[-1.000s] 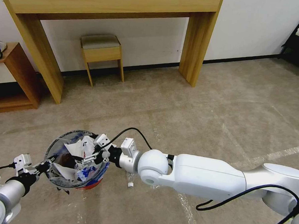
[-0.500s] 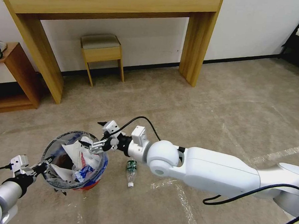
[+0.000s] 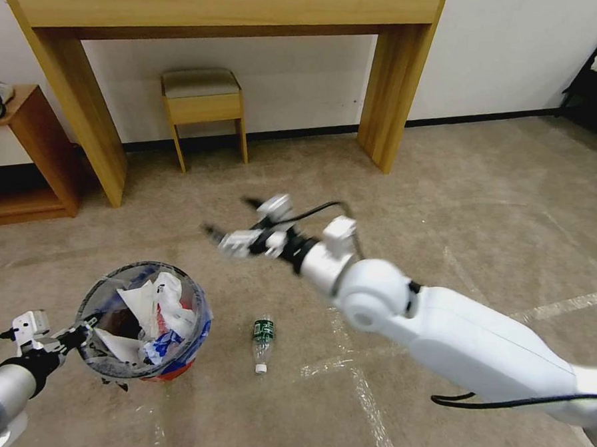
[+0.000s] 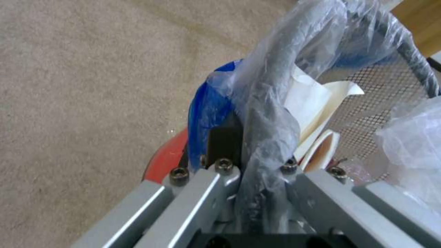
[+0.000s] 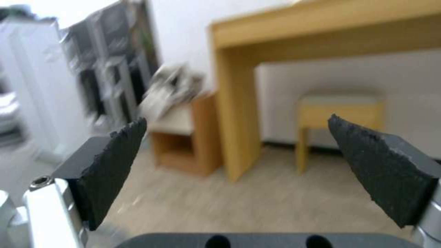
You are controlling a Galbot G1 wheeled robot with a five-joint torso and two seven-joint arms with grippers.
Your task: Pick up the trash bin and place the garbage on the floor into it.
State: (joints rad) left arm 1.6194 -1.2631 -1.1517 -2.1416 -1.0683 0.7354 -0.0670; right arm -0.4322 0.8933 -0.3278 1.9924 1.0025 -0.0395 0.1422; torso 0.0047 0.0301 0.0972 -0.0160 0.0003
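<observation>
The left gripper [image 3: 82,333] clenched the rim of the bin [image 3: 140,322]; the right gripper [image 3: 228,226], fingers spread and empty, hung beyond a bottle [image 3: 261,342] lying beside the bin

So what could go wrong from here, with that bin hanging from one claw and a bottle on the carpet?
The left gripper holds the trash bin only by its rim and thin plastic liner; the liner might slip or tear and the bin could drop. The bin looks heaped with paper, so a tilt might spill it. The small bottle lies on its side on the floor; it might roll away from the open right gripper.
</observation>
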